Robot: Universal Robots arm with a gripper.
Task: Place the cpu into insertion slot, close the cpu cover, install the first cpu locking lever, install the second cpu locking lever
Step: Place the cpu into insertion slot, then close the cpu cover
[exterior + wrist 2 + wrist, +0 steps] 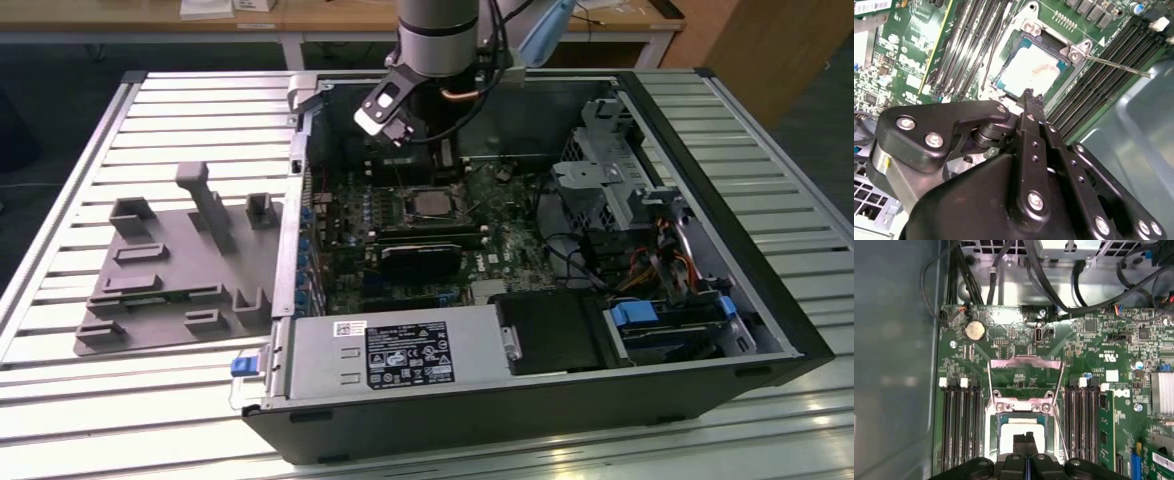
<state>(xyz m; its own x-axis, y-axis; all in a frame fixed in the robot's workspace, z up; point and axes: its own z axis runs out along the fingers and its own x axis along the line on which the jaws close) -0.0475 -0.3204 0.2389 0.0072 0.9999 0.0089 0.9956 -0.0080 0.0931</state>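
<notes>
The arm point(438, 30) hangs down from the top of the exterior view, its wrist point(387, 105) about upright. The gripper point(414, 160) points downward. In the first wrist view its two black fingers point(1020, 445) press flat together, side by side.

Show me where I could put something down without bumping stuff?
The slatted table is bare between the grey holder and its near edge, and on the exterior view's right of the computer case. Inside it is crowded: cables, green board, the gripper.
</notes>
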